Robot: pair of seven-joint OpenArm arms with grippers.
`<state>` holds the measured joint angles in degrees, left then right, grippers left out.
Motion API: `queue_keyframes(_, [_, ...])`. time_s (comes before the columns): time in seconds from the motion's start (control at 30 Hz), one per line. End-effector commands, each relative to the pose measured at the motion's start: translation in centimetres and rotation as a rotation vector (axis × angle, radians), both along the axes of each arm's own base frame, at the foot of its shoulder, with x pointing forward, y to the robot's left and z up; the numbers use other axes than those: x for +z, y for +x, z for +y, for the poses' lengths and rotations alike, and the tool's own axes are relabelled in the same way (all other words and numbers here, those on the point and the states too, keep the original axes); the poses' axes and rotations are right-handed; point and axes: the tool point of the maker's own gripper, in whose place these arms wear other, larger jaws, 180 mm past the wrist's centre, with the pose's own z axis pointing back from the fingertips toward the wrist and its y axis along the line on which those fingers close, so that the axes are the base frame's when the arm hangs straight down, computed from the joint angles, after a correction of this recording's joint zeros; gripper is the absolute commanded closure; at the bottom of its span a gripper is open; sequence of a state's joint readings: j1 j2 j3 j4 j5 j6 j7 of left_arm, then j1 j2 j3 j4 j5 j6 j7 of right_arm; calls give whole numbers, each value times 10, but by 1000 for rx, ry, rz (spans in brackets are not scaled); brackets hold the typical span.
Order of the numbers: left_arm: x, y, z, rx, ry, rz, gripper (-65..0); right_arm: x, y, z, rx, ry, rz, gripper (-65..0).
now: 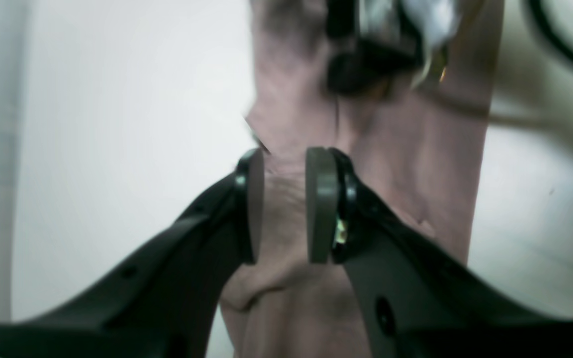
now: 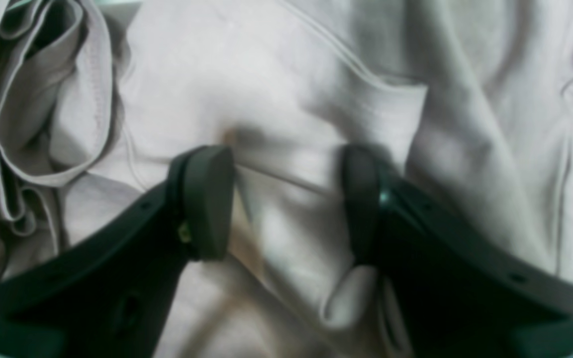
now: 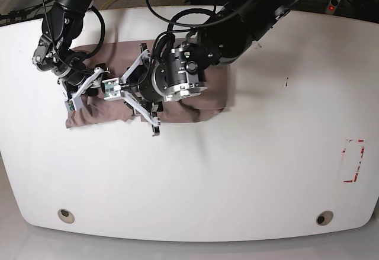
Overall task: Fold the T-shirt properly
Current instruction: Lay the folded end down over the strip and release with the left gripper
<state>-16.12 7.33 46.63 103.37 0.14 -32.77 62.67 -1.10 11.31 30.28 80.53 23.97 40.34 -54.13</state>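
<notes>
T-shirt (image 3: 195, 103) lies bunched in a wide, low strip on the white tabletop (image 3: 249, 165), upper-left part in base view, w/ both arms over it.

Left gripper (image 1: 284, 204): fingers (image 1: 321, 204) close together, holding nothing, well above the T-shirt (image 1: 416, 164); in left wrist view the mauve cloth shows below, between the pads and on past them, creased, tabletop (image 1: 117, 124) pale on either side. View is blurred, so finer detail can't be told. In base view this gripper (image 3: 155, 124) sits at the cloth's front edge, about mid-strip.

Right gripper (image 2: 286, 199): fingers (image 2: 207, 199) apart, pads straddling a patch of T-shirt (image 2: 276, 99) w/ a hem seam running across between them. Cloth fills the whole right wrist view; loose folds piled at the left, a rolled edge just by the right pad. Whether pads press the cloth or hang just above it – can't tell. In base view it's at the strip's left end (image 3: 80, 91).

Red marking (image 3: 353, 161) near tabletop's far right edge, well apart from the garment.
</notes>
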Motion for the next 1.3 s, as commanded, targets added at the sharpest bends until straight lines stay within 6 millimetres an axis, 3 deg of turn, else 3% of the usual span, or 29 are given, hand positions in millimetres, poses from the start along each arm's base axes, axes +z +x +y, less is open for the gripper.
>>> queue_keyframes(0.0, [-3, 14, 23, 61, 26, -15, -126, -12, -12, 0, 15, -31, 77, -342])
queue_keyframes(0.13, [-24, 23, 48, 111, 84, 18, -126, -12, -12, 2, 16, -27, 75, -342])
queue_keyframes(0.27, [-56, 13, 59, 117, 142, 88, -126, -12, -12, 2, 16, -27, 76, -342])
queue_keyframes(0.37, [-74, 6, 58, 105, 152, 137, -126, -12, -12, 3, 15, -25, 77, -342])
queue_keyframes(0.57, [-107, -34, 32, -44, 234, 182, -126, -13, -13, 2, 16, -30, 80, -342])
queue_keyframes(0.77, [-102, -71, -8, -186, 194, 170, -126, -13, -13, 2, 18, -30, 80, -342])
queue_keyframes(1.03, [-69, -78, -44, -222, 97, 142, -125, -13, -13, 2, 18, -30, 82, -342])
queue_keyframes(1.2, [-30, -72, -45, -215, 10, 62, -125, -13, -13, 2, 18, -31, 80, -342])
queue_keyframes(1.27, [-24, -54, -28, -154, -6, 45, -125, -12, -13, 1, 17, -30, 78, -342])
